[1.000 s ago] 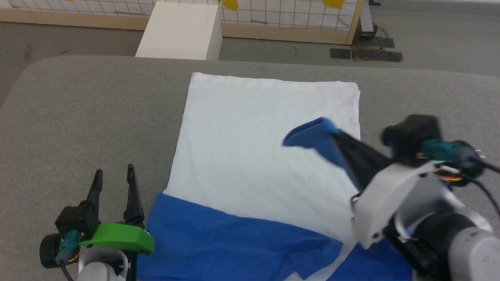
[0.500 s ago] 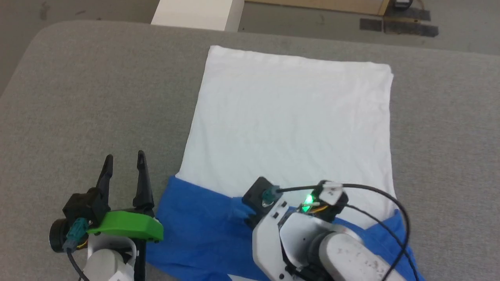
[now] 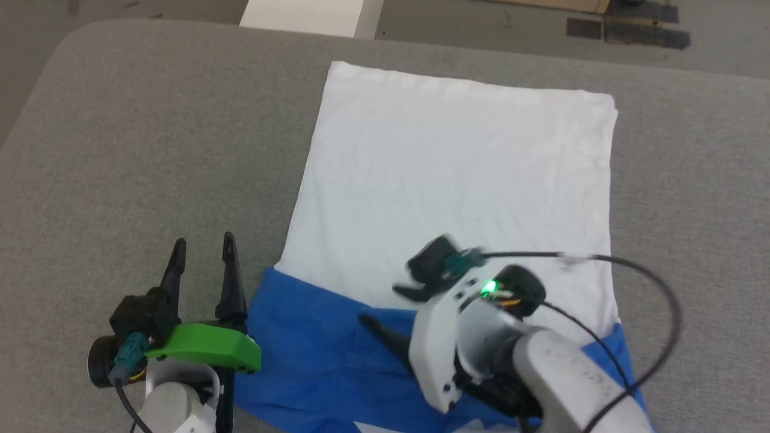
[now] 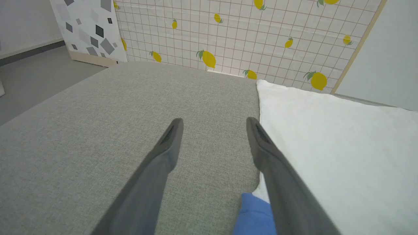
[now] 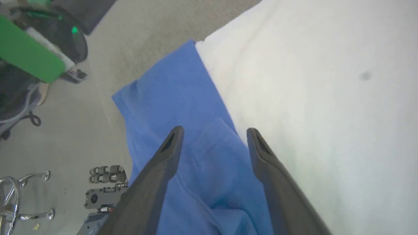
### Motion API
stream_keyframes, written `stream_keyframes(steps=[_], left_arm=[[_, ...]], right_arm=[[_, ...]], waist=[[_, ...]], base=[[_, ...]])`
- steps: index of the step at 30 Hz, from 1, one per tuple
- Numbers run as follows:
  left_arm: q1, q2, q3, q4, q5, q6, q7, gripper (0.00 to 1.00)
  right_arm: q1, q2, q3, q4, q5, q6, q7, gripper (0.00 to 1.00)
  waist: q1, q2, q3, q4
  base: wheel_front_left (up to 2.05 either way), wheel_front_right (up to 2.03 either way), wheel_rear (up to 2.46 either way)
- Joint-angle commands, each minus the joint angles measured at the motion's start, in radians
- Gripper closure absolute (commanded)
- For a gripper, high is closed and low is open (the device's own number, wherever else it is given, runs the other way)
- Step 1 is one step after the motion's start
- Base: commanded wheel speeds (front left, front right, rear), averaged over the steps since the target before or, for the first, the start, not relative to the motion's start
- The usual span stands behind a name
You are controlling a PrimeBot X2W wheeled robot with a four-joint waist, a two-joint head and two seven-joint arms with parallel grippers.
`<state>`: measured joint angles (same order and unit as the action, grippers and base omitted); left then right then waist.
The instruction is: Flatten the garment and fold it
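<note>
The garment lies flat on the grey cushioned surface, its white body (image 3: 463, 174) spread toward the far side and its blue part (image 3: 307, 355) along the near edge. My right gripper (image 3: 380, 305) hovers open just over the blue fabric, nothing between its fingers. In the right wrist view that gripper (image 5: 214, 131) points at a folded blue sleeve (image 5: 183, 107) next to the white cloth (image 5: 310, 98). My left gripper (image 3: 201, 255) stands open over bare cushion, just left of the garment. From the left wrist, the left gripper (image 4: 214, 122) has the garment's white edge (image 4: 326, 147) at its right finger.
The grey cushion (image 3: 138, 150) reaches wide to the left and right of the garment. A white box (image 3: 307, 15) stands beyond its far edge, with dark mats (image 3: 625, 30) on the floor. A lemon-patterned panel (image 4: 228, 39) stands behind. A chair base (image 5: 19, 195) is on the floor.
My right gripper carried the blue sleeve from the right edge down and left onto the blue band, then opened and let it go. The head camera tilted down. The left gripper stayed put.
</note>
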<state>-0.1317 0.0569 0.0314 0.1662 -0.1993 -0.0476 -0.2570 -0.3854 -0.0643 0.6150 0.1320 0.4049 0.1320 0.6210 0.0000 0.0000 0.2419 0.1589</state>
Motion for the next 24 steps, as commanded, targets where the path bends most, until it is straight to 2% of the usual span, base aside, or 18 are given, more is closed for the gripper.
stream_keyframes(steps=[1,8,12,18,24], left_arm=[[0.005,0.003,0.000,0.005,0.015,-0.002,-0.005,0.00],[-0.012,0.055,-0.005,0.017,0.026,-0.020,0.015,0.00],[-0.093,0.119,-0.026,0.005,0.018,-0.049,0.114,0.00],[-0.260,0.221,-0.087,0.011,-0.020,-0.077,0.287,0.00],[-0.459,0.334,-0.160,0.048,-0.106,-0.082,0.475,0.00]], right_arm=[[0.021,0.008,-0.033,-0.038,0.023,-0.001,-0.051,0.00],[0.137,0.013,-0.242,-0.222,0.018,-0.001,-0.308,0.00],[0.235,0.014,-0.372,-0.316,-0.019,-0.001,-0.448,0.00],[0.290,0.014,-0.495,-0.340,-0.074,-0.001,-0.528,0.00],[0.279,0.014,-0.531,-0.333,-0.085,-0.001,-0.539,0.00]], waist=[[0.0000,0.0000,-0.034,-0.026],[0.0000,0.0000,-0.078,-0.088],[0.0000,0.0000,-0.066,-0.146],[0.0000,0.0000,0.003,-0.218],[0.0000,0.0000,0.111,-0.293]], base=[[0.00,0.00,0.00],[0.00,0.00,0.00],[0.00,0.00,0.00],[0.00,0.00,0.00],[0.00,0.00,0.00]])
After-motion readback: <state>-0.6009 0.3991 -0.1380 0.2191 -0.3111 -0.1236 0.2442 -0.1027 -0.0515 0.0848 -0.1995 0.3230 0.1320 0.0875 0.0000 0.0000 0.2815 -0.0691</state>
